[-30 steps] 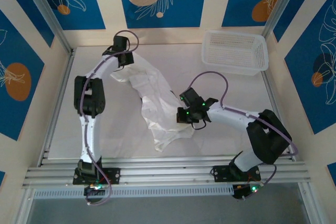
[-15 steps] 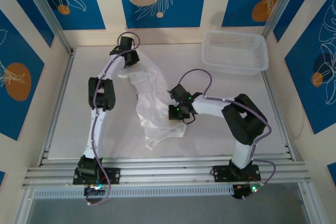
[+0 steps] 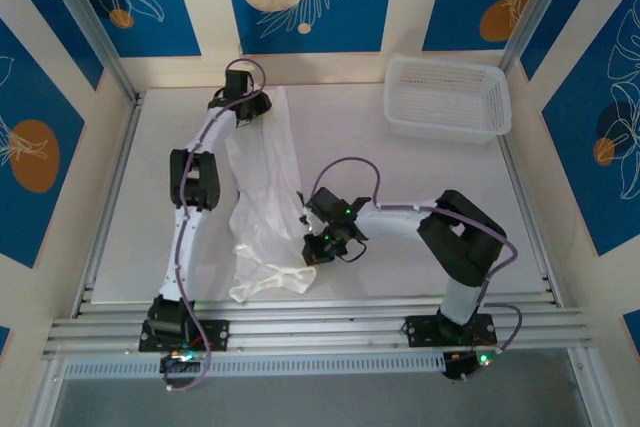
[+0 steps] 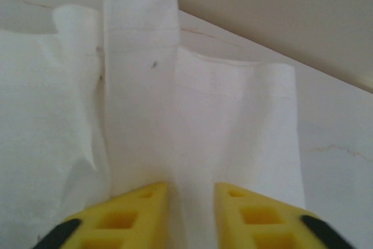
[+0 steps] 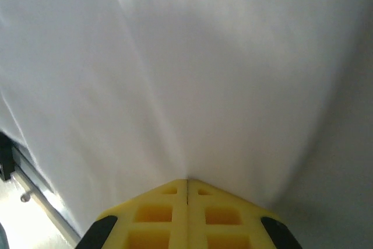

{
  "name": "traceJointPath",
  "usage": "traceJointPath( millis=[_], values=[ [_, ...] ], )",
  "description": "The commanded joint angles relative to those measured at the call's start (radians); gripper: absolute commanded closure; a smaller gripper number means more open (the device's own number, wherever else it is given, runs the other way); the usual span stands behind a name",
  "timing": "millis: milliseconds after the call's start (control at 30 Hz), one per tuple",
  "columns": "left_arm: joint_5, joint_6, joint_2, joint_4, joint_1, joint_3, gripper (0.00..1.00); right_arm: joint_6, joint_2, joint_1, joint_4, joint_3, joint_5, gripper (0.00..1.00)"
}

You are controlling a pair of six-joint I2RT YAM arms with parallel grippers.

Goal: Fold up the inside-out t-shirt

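While my right hand point(image 5: 187, 182) is clamped on the t-shirt point(image 3: 262, 182), I see my left hand point(image 4: 191, 189) slightly apart around its cloth.

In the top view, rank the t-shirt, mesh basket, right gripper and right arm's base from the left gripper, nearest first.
1. The t-shirt: its far end lies at the left gripper.
2. The right gripper, mid-table, and the mesh basket, far right corner: too close to call.
3. The right arm's base: near edge, right.

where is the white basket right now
In the top view, the white mesh basket sits at the table's far right corner, apart from the t-shirt on the left.
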Motion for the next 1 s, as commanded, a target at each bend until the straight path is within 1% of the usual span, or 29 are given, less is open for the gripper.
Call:
traceJointPath(
  millis=[0,33,100,133,167,200,267,333,400,500,533,600,700,800,867,967],
  values=[
    [0.055,0.042,-0.24,0.1,0.006,-0.183,0.65,-0.028,-0.087,-0.009,-0.054,0.012,-0.016,0.88],
    [0.063,0.031,-0.323,0.171,0.001,-0.306,0.63,-0.017,-0.109,-0.013,-0.051,0.015,-0.001,0.82],
    [0.057,-0.001,-0.527,0.348,-0.009,-0.59,0.57,0.056,-0.177,-0.038,-0.006,-0.023,0.062,0.72],
    [0.037,-0.019,-0.612,0.387,-0.012,-0.701,0.56,0.1,-0.206,-0.055,0.026,-0.06,0.081,0.67],
    [0.012,-0.043,-0.701,0.401,-0.014,-0.81,0.55,0.146,-0.235,-0.08,0.079,-0.109,0.074,0.63],
    [-0.01,-0.067,-0.787,0.397,-0.015,-0.907,0.54,0.177,-0.256,-0.106,0.142,-0.159,0.048,0.6],
    [-0.046,-0.102,-0.929,0.368,-0.021,-1.081,0.54,0.211,-0.265,-0.139,0.214,-0.221,0.0,0.57],
    [-0.077,-0.107,-1.055,0.316,-0.03,-1.225,0.54,0.213,-0.244,-0.146,0.215,-0.224,-0.039,0.57],
    [-0.112,-0.103,-1.17,0.261,-0.052,-1.362,0.54,0.202,-0.201,-0.134,0.221,-0.208,-0.106,0.57],
    [-0.147,-0.111,-1.303,0.205,-0.101,-1.53,0.54,0.204,-0.141,-0.109,0.278,-0.194,-0.17,0.56],
    [-0.153,-0.106,-1.336,0.193,-0.121,-1.574,0.54,0.206,-0.128,-0.103,0.296,-0.189,-0.172,0.56],
    [-0.171,-0.1,-1.397,0.155,-0.175,-1.654,0.54,0.213,-0.095,-0.099,0.311,-0.172,-0.152,0.56],
    [-0.173,-0.11,-1.459,0.136,-0.234,-1.75,0.53,0.22,-0.063,-0.099,0.316,-0.156,-0.089,0.55],
    [-0.153,-0.113,-1.531,0.168,-0.265,-1.853,0.53,0.205,-0.023,-0.099,0.319,-0.136,-0.059,0.52],
    [-0.143,-0.124,-1.594,0.18,-0.268,-1.912,0.52,0.201,-0.003,-0.099,0.319,-0.124,-0.036,0.51],
    [-0.175,-0.12,-1.694,0.123,-0.268,-1.949,0.51,0.197,0.014,-0.102,0.345,-0.12,-0.021,0.48]
  ],
)
